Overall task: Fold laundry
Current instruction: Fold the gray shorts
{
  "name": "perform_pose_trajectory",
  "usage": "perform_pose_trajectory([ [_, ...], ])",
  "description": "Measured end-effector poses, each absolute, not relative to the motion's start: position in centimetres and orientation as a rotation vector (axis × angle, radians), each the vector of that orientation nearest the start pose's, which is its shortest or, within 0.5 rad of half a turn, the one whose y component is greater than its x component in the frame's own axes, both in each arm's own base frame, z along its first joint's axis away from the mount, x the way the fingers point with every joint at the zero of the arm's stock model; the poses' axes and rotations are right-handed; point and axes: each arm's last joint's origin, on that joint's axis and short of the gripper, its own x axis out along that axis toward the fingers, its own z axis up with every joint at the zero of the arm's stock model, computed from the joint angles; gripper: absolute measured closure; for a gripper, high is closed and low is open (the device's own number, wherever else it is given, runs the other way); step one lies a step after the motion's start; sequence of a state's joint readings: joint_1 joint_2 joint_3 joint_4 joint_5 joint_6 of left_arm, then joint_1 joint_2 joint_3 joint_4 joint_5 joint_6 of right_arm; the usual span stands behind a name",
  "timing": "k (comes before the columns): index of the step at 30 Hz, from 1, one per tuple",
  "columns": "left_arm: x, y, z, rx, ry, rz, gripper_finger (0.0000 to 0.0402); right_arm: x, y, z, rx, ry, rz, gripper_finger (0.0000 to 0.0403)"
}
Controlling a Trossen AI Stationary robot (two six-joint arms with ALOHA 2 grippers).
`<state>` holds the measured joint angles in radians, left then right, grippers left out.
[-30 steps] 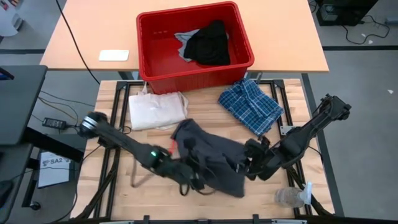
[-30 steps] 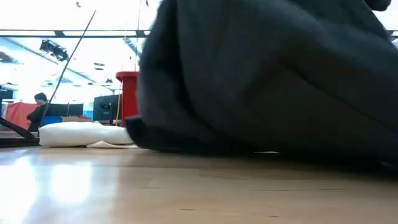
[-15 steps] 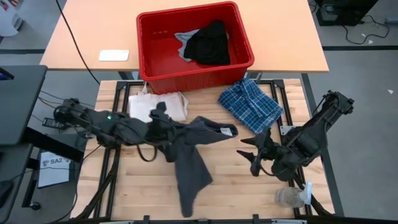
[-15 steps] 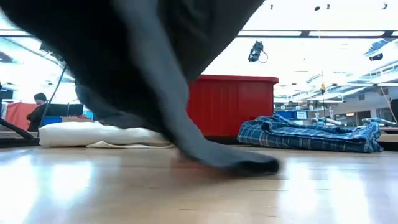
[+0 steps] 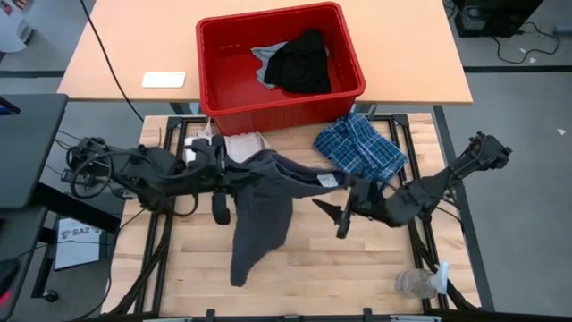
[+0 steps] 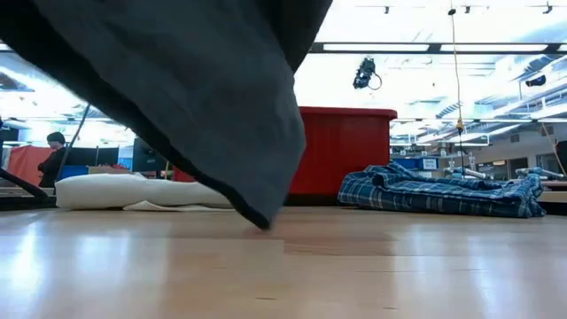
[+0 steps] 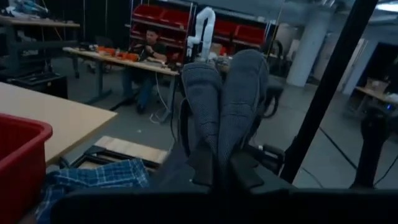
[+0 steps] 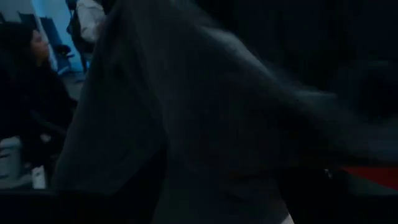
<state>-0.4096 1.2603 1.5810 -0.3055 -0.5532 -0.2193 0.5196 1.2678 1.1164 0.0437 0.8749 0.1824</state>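
Observation:
The dark grey garment (image 5: pixel 268 201) hangs from my left gripper (image 5: pixel 231 175), which is shut on it above the table's left middle. One end reaches right to a waistband edge (image 5: pixel 326 182). A long part drops toward the near edge (image 5: pixel 239 273), and in the low view its lowest corner (image 6: pixel 263 221) hangs at the table top. My right gripper (image 5: pixel 332 218) is open and stands just right of the garment. The blue-and-white plaid garment (image 5: pixel 362 150) lies folded on the far right. The black garment (image 5: pixel 299 63) and a light grey one (image 5: pixel 264 61) lie in the red bin. My left gripper pinches a bunched fold of the garment (image 7: pixel 224 106) between its two fingers (image 7: pixel 204 169). The cloth stands out past them in two thick lobes, several layers. The fingers come level from the table's left. The garment hangs slack below and to the right of the hold.
The red bin (image 5: pixel 350 54) sits on the far table. A cream tote bag (image 5: pixel 234 145) lies behind my left gripper. A plastic bottle (image 5: pixel 416 283) lies at the near right corner, and a white object (image 5: pixel 164 80) sits on the far table. People sit in the room beyond.
My left gripper has risen and swung from the near middle toward the table's far left, carrying the garment. The garment, already held up between my grippers a second ago, now hangs spread from the hold. My right gripper has opened, drawn back, then moved left toward the garment's right end.

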Motion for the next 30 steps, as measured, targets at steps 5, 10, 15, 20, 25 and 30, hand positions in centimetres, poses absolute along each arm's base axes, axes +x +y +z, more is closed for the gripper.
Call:
perform_pose_trajectory([
  [5, 22.9, -9.0, 49.0, -0.228, -0.023, 0.112, 0.0389, 26.0, 10.4, 37.7, 0.091, 0.000, -0.334, 0.0112],
  [10, 22.2, -9.6, 49.2, -0.239, -0.027, 0.082, 0.0389, 25.3, 10.5, 37.7, 0.092, 0.029, -0.319, 0.0112],
  [15, 20.9, -9.6, 49.8, -0.276, -0.051, 0.068, 0.0389, 24.0, 10.7, 38.4, 0.089, 0.026, -0.282, 0.0111],
  [20, 20.7, -9.6, 49.9, -0.280, -0.056, 0.067, 0.0389, 23.8, 10.4, 39.0, 0.023, 0.009, -0.180, 0.0104],
  [25, 20.7, -9.6, 50.0, -0.280, -0.057, 0.067, 0.0388, 25.0, 10.2, 39.0, 0.013, -0.028, -0.048, 0.0094],
  [30, 20.8, -9.3, 49.9, -0.274, -0.047, 0.087, 0.0388, 25.7, 9.8, 39.5, 0.080, -0.095, 0.037, 0.0126],
])
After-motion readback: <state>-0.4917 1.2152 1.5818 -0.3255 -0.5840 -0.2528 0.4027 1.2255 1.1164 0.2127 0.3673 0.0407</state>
